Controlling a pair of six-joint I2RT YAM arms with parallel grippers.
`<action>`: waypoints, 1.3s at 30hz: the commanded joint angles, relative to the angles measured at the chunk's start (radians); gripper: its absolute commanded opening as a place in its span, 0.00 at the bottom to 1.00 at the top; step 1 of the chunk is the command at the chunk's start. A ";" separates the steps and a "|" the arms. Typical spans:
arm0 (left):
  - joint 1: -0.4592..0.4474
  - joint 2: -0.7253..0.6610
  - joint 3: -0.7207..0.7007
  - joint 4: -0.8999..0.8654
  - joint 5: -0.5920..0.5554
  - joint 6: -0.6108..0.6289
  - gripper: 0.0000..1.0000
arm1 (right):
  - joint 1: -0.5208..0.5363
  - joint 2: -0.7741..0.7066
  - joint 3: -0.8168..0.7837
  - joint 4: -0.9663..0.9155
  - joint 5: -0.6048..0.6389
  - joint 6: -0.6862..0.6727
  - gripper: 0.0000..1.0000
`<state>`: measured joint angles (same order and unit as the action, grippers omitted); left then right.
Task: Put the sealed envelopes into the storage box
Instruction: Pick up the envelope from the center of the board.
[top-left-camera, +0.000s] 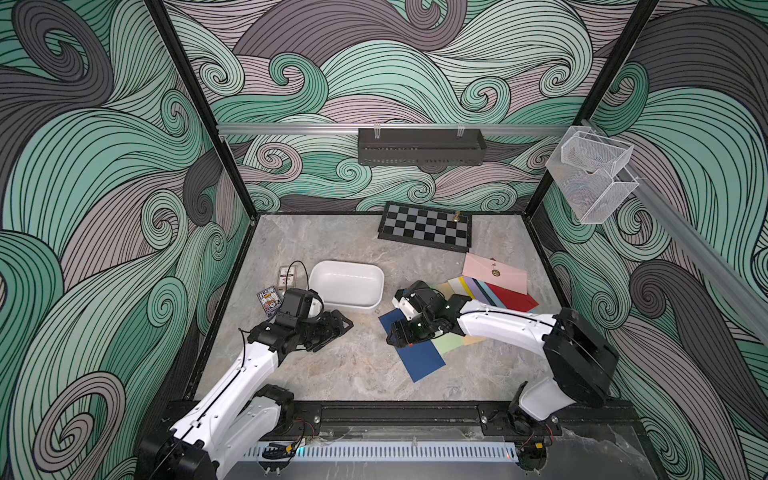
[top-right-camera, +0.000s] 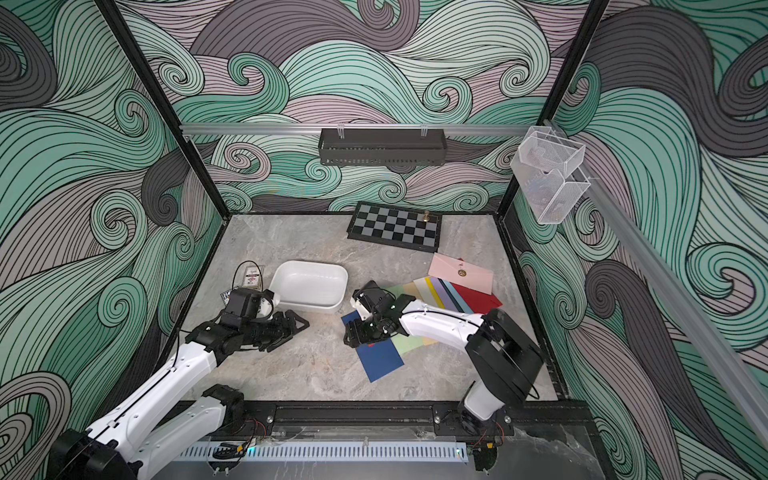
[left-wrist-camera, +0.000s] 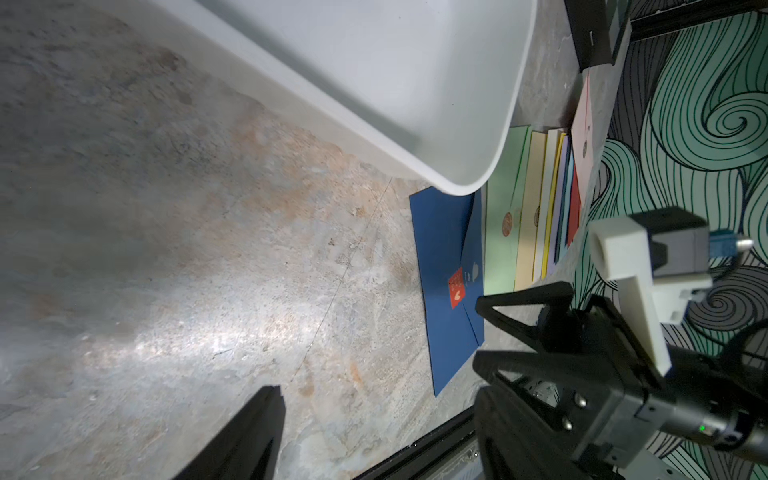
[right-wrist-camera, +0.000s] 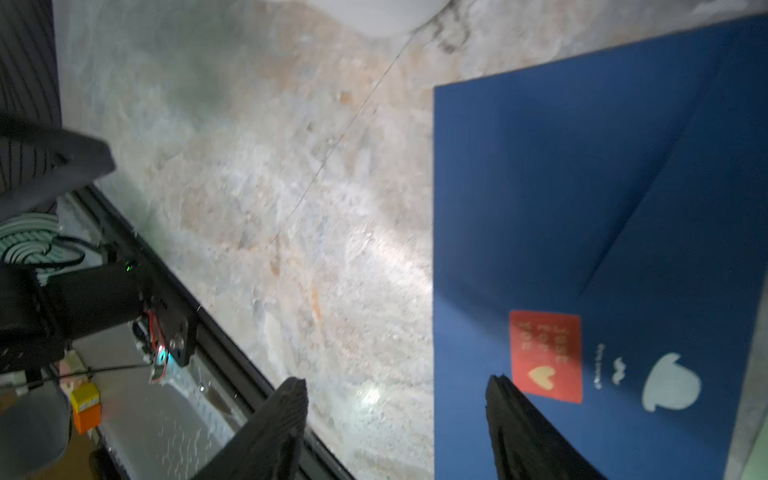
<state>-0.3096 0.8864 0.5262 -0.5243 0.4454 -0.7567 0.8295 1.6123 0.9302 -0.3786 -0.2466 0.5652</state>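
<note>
On the marble table (top-left-camera: 332, 374), the white storage box (top-left-camera: 347, 282) sits left of the fanned sealed envelopes (top-left-camera: 498, 291). The navy envelope (top-left-camera: 422, 359) lies flat at the fan's near end. The right gripper (right-wrist-camera: 395, 382), jaws apart, straddles its edge. The left gripper (top-left-camera: 340, 326), jaws parted, sits beside the box.

Both top views look down from high above the front edge, taking in the whole counter (top-left-camera: 353, 374). Each wrist camera skims low and close; both share the navy envelope (left-wrist-camera: 442, 249).
</note>
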 joint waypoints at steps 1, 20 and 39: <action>-0.005 -0.004 -0.011 -0.023 -0.033 -0.009 0.76 | -0.012 0.073 0.021 0.022 0.059 0.029 0.71; -0.006 -0.020 -0.046 0.071 0.120 -0.038 0.74 | 0.181 0.013 0.027 0.048 -0.098 -0.153 0.73; -0.204 0.415 0.067 0.307 0.143 0.030 0.41 | 0.218 -0.235 -0.328 0.043 -0.021 0.324 0.64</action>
<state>-0.5076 1.2594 0.5610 -0.2405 0.5976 -0.7582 1.0470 1.3460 0.5777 -0.3367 -0.2680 0.8791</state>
